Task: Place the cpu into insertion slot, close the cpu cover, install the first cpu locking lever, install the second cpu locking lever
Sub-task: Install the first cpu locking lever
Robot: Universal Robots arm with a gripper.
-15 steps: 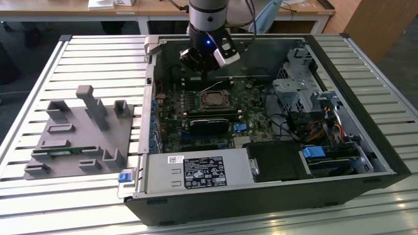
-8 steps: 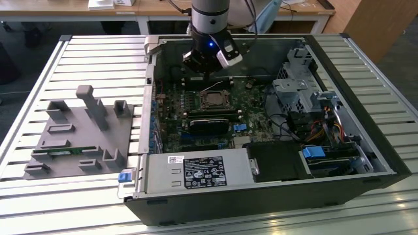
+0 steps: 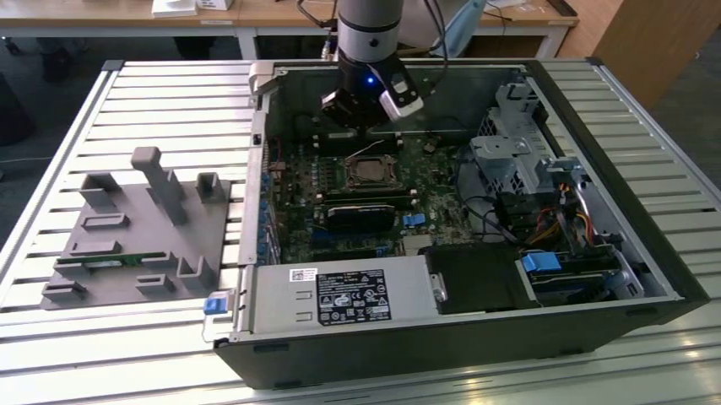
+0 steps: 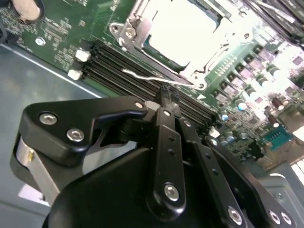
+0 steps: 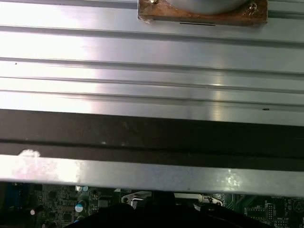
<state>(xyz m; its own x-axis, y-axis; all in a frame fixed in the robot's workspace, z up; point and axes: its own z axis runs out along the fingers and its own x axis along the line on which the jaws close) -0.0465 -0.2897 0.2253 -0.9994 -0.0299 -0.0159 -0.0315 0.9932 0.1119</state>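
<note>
Your tool (image 4: 167, 92), pinched narrow and empty, hangs just far of the cpu (image 4: 183, 31), beside a raised locking lever (image 4: 152, 77).

Open black computer case (image 3: 451, 337) lies on slatted metal table (image 3: 169, 101), centre-right of frame. Grey plastic fixture (image 3: 141, 232) at left. Power supply (image 3: 338, 295) lower centre; blue-tabbed drive bay (image 3: 552, 270) lower right.
</note>
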